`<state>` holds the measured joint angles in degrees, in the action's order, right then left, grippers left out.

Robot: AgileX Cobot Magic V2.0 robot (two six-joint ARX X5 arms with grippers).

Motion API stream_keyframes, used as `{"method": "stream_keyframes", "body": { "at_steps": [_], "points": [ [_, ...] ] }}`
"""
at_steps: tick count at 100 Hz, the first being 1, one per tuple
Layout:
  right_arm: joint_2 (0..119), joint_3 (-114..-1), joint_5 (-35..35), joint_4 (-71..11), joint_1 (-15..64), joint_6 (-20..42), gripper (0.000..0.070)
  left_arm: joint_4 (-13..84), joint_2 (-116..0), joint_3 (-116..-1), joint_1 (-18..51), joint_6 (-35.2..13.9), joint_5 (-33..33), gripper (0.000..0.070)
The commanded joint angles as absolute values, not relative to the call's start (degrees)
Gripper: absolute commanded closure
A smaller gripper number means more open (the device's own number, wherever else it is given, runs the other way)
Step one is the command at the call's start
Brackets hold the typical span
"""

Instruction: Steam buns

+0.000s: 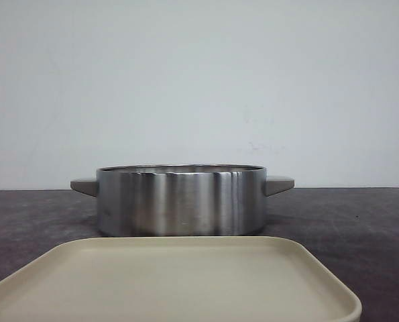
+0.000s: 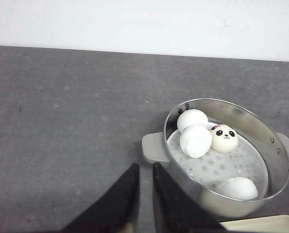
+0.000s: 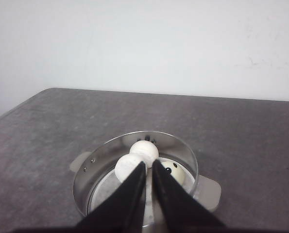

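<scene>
Nearest the front camera lies a cream tray point(image 1: 172, 282), and nothing is on the part of it that shows. Just behind it on the dark table point(image 1: 360, 221) stands a steel pot point(image 1: 181, 200) with a stubby handle on each side; from this low angle its inside is hidden.

The wrist cameras look down into it. Four white buns point(image 2: 195, 141) sit on a perforated white liner point(image 2: 227, 162) in the bottom: two pressed together near one wall, one beside them with its panda face point(image 2: 224, 133) turned up, and a fourth point(image 2: 237, 188) apart from them, close to the rim.

The left gripper point(image 2: 145, 191) hangs over bare table just beside the pot's handle point(image 2: 154, 148), its dark fingers nearly together with only a thin gap, holding nothing. The right gripper point(image 3: 149, 187) hovers above the pot, fingers likewise almost closed and empty.

With all four buns in the pot and the tray bare, the loading looks finished. No lid is in view, so if covering the pot belongs to the job, that part is not yet done.
</scene>
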<state>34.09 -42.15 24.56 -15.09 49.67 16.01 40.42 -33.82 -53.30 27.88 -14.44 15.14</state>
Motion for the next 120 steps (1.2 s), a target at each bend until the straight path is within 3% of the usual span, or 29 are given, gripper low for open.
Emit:
{"method": "stream_keyframes", "body": {
  "at_steps": [1, 26, 50, 77, 105, 120],
  "points": [
    [32.4, -41.4, 23.1, -16.1, 46.3, 12.8, 0.0688, 39.7, -34.1, -54.0, 28.1, -14.6, 15.4, 0.07],
    [21.0, -25.9, 11.0, -8.0, 26.7, 4.5, 0.0688, 39.5, -34.1, -54.0, 28.1, -14.6, 15.4, 0.07],
    [9.0, -8.7, 4.7, 3.6, 15.7, 4.0, 0.0688, 39.4, -34.0, -54.0, 28.1, -14.6, 15.4, 0.07],
    [3.1, -0.9, 4.5, 2.2, 12.4, 4.0, 0.0688, 39.4, -34.0, -54.0, 28.1, -14.6, 15.4, 0.07],
    [0.2, -0.7, 4.4, -10.0, 9.6, 2.8, 0.0688, 39.4, -34.0, -54.0, 28.1, -14.6, 15.4, 0.07],
    [0.2, -0.7, 4.3, -10.0, 7.3, 0.8, 0.0688, 39.4, -34.0, -54.0, 28.1, -14.6, 15.4, 0.07]
  ]
}}
